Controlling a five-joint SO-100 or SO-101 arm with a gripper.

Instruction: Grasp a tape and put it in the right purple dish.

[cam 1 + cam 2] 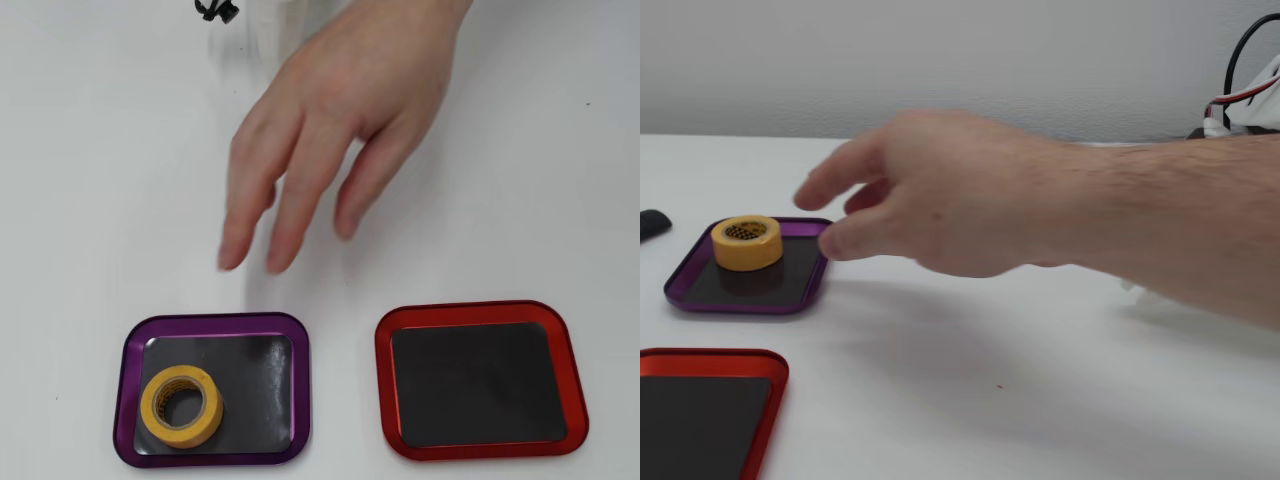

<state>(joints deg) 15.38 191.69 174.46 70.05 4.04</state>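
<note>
1. White tabletop [560, 150] fills both views, with a plain pale wall behind it in the fixed view and some cables at the far right edge there.
2. A person's hand [330, 120] hangs over the table with the fingers [292, 215] loosely spread and pointing toward the trays. It is open and holds nothing.
3. In the fixed view the hand [940, 195] reaches in from the right, its fingertips near the purple tray but apart from it, as far as I can judge.
4. Just beyond the person's fingertips sits the purple tray [300, 395], and the tape [181, 406] lies flat inside it, toward the tray's left front part in the overhead view.
5. In the fixed view the tape [746, 242] rests on the dark floor of the purple tray [800, 290], hole facing up.
6. Further out, the red tray [385, 400] sits beside the purple one, well apart from the tape and empty.
7. My white gripper shows in part at the top edge of the overhead view.
8. Judging by this, the tape is already where the task wants it, so the person is likely resetting the scene.
9. To do that well, the person should come down over the roll, pinch it across its outer wall, and lift straight up so the tray does not slide.
</note>
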